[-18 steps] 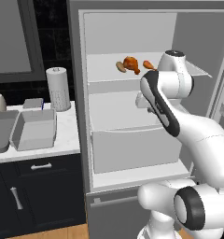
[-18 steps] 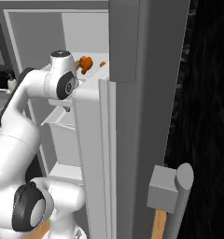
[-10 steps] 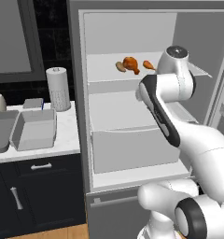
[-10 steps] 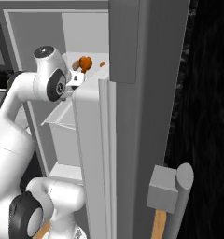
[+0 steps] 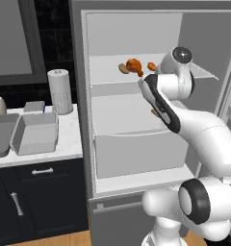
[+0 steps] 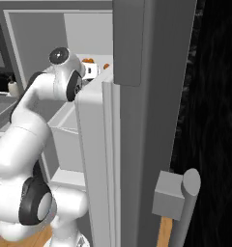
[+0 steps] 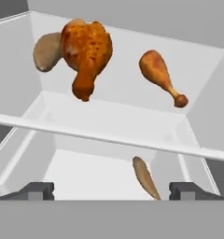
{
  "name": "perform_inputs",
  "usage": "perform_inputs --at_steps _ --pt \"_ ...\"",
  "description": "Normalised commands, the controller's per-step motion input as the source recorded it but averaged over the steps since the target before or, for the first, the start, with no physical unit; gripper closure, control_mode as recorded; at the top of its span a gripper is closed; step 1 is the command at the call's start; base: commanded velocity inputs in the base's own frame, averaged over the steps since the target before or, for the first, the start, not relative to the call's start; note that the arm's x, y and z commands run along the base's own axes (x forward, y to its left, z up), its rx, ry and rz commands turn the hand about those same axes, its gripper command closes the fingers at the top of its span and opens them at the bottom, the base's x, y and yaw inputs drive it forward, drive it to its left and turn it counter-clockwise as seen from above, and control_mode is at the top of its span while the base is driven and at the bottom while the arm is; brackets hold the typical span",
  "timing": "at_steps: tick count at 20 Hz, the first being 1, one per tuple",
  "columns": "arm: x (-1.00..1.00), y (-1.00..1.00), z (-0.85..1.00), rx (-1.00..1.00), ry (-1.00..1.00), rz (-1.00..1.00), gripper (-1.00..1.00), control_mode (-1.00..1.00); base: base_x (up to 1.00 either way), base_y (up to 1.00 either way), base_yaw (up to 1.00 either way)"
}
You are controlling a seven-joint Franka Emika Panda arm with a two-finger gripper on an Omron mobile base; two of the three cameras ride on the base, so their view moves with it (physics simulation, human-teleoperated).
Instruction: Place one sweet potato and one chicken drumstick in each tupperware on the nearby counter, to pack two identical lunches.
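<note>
End effector (image 7: 111, 190), jaws spread and empty, faces two chicken drumsticks (image 7: 86, 51) on a fridge shelf (image 7: 109, 135); closing off-centre could knock one away.

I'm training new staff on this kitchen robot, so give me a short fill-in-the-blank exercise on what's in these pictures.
1. The claw stands ____, holding nothing.
2. ____ drumsticks lie on the upper fridge shelf.
3. The tupperware on the counter holds ____.
4. The paper towel roll stands ____.

Missing words: open; two; nothing; upright
</note>
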Motion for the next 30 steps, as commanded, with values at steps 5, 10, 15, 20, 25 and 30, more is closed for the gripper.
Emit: perform_inputs --at_steps 5,10,15,20,25,30 --pt "0.89 -0.22 0.41 0.08 0.05 0.02 -1.0 -1.0 0.0 0.0 0.0" --pt "0.8 -0.31 0.07 0.05 0.06 0.0 -1.0 -1.0 0.0 0.0 0.0" --pt "0.86 -0.23 -0.06 0.0 0.0 0.0 -1.0 -1.0 0.0 0.0 0.0" --pt "0.8 -0.23 -0.12 0.0 0.0 0.0 -1.0 -1.0 0.0 0.0 0.0" --pt "0.48 -0.02 -0.29 -0.02 0.04 0.0 -1.0 -1.0 0.0 0.0 0.0" --pt "-0.21 -0.04 -0.26 0.0 0.02 0.0 -1.0 -1.0 0.0 0.0 0.0"
